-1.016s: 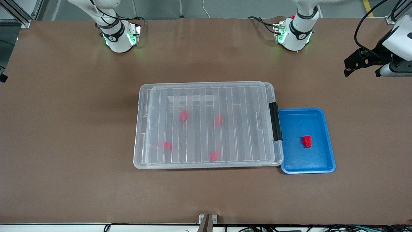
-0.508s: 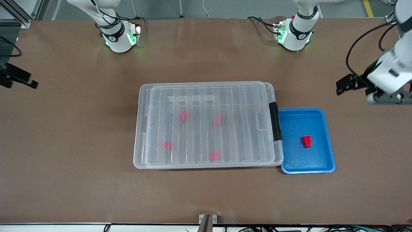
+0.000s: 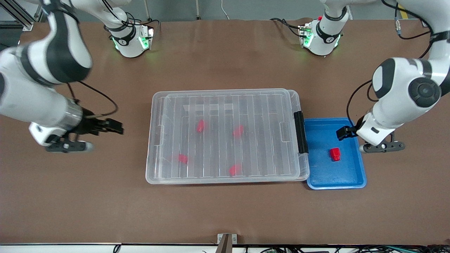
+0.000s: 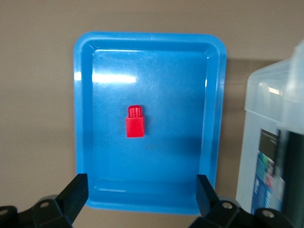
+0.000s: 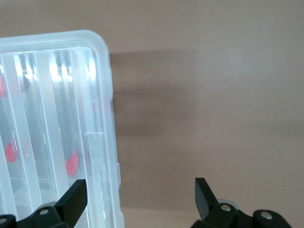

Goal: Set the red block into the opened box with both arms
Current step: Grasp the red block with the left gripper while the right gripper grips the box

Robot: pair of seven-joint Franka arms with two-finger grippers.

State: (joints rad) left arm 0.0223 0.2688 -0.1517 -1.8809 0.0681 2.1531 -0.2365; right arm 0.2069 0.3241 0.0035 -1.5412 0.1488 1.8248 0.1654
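One red block (image 3: 335,154) (image 4: 135,121) lies in the blue tray (image 3: 318,175) (image 4: 85,142). The clear box (image 3: 225,96) (image 5: 102,52) stands mid-table with its ribbed lid lying on it. Its black latch (image 3: 300,131) faces the tray. Several more red blocks (image 3: 200,125) show through the lid. My left gripper (image 3: 342,133) (image 4: 141,194) hangs open over the tray, with nothing between its fingers. Also open and holding nothing, my right gripper (image 3: 117,127) (image 5: 139,192) is over bare table beside the box's short end toward the right arm.
The blue tray touches the box's latch end. Brown table (image 3: 225,211) stretches round both. A small metal bracket (image 3: 226,239) sits at the table's edge nearest the camera. Both arm bases (image 3: 130,42) stand along the edge farthest from it.
Both arms swung in from the table's ends. The left gripper came down over the blue tray. The right gripper came in toward the box's short end. Both stayed open.
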